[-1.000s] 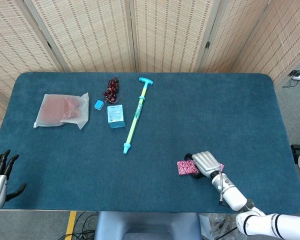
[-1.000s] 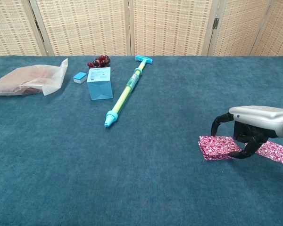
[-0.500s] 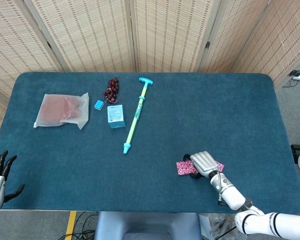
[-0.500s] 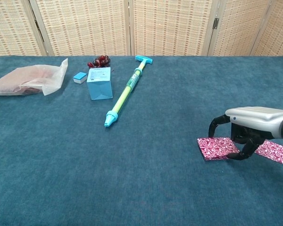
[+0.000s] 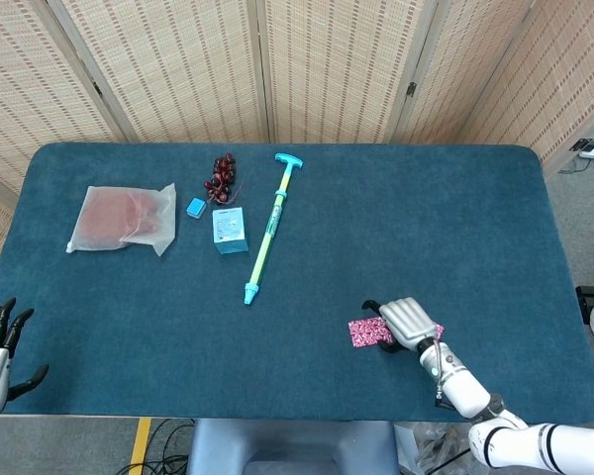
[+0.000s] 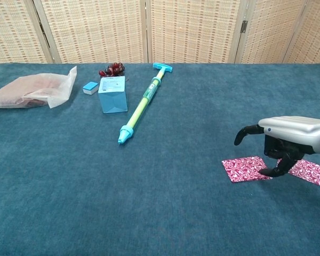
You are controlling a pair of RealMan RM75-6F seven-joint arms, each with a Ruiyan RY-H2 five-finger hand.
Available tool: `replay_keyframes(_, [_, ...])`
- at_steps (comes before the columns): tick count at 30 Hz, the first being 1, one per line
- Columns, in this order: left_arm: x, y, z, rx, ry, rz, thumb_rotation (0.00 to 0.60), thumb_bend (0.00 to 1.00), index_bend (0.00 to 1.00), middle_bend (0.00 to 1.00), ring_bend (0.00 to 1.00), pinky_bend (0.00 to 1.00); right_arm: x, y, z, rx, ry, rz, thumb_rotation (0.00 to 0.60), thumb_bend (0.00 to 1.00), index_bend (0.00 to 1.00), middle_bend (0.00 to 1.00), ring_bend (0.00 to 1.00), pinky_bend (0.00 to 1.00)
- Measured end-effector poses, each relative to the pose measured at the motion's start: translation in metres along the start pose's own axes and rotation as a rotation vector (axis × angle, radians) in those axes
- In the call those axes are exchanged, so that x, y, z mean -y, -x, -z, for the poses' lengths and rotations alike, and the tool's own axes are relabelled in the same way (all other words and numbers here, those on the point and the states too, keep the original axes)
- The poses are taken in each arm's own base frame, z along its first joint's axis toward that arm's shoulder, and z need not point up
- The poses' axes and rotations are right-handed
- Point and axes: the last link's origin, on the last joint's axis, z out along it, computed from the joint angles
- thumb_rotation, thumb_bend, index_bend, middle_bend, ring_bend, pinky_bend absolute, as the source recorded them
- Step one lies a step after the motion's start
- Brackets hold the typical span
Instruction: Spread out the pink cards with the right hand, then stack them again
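Two pink cards (image 6: pixel 245 168) visible, perhaps more beneath the right hand (image 6: pixel 288 140), whose fingers are letting go of one

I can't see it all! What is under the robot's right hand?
Pink cards lie under the right hand, flat on the blue table. Its fingers are letting go of the left one. The hand hides the gap between them.

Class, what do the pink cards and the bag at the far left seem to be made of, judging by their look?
Pink cards: probably printed paper or thin card, lying flat with a matte patterned face. Bag: likely thin frosted plastic, since reddish contents show dimly through its crinkled skin.
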Motion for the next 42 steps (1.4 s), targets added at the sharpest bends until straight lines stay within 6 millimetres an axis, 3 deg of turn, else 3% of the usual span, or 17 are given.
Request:
replay_keyframes(5, [0.000,-0.001,0.000,-0.001,0.002,0.004,0.600,0.26,0.16,0.03,0.05,0.13,-0.004,0.000,0.008,-0.013,0.012,-0.006,0.600,0.34,0.20,0.99,1.00,1.00])
replay_keyframes(12, [-0.001,0.000,0.000,0.002,0.008,0.006,0.600,0.26,0.16,0.03,0.05,0.13,-0.029,0.007,0.034,-0.043,0.106,-0.040,0.600,0.28,0.14,0.99,1.00,1.00])
replay_keyframes(18, [-0.004,-0.001,0.000,-0.002,0.019,0.014,0.600,0.26,0.16,0.03,0.05,0.13,-0.047,0.014,0.045,-0.056,0.166,-0.055,0.600,0.25,0.14,0.99,1.00,1.00])
replay_keyframes(42, [-0.007,0.000,0.001,0.017,0.023,0.028,0.600,0.26,0.16,0.04,0.05,0.13,-0.067,0.028,0.043,-0.052,0.218,-0.030,0.600,0.25,0.14,0.99,1.00,1.00])
